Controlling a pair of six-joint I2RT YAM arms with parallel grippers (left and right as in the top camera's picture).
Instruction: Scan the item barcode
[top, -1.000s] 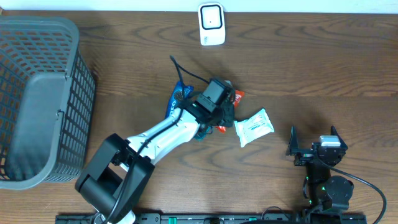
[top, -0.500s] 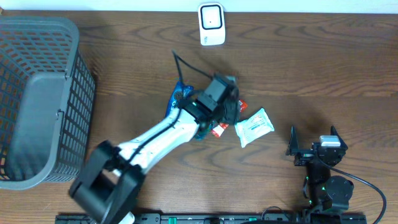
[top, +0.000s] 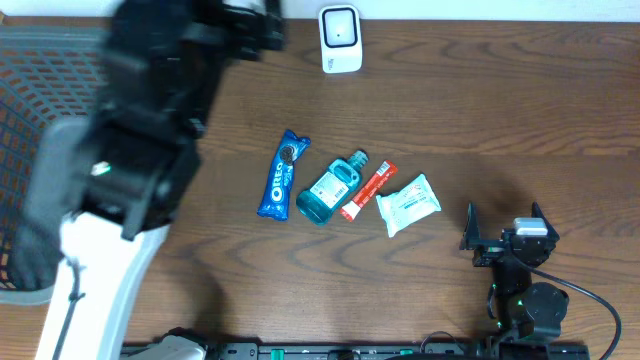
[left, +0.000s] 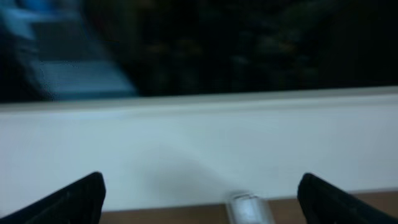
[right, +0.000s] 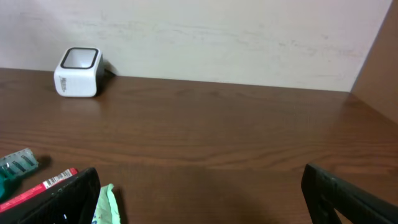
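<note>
Four items lie in a row mid-table: a blue Oreo pack (top: 281, 174), a teal bottle (top: 334, 187), a red tube (top: 368, 191) and a white wipes pack (top: 408, 204). The white scanner (top: 340, 39) stands at the far edge. My left arm (top: 140, 150) is raised high at the left, blurred and close to the overhead camera. The left gripper (left: 202, 180) is open and empty, with the scanner (left: 249, 208) showing low between its fingers. Near the front right, my right gripper (top: 503, 218) rests open and empty. In its wrist view are the scanner (right: 78, 71) and the red tube (right: 37, 186).
A grey mesh basket (top: 40, 60) fills the left side, partly hidden behind the raised left arm. A pale wall (right: 205, 37) backs the table's far edge.
My left gripper has opened and swung up and away to the far left, off the items it was over. The teal bottle and red tube now lie uncovered. The right arm is still.
</note>
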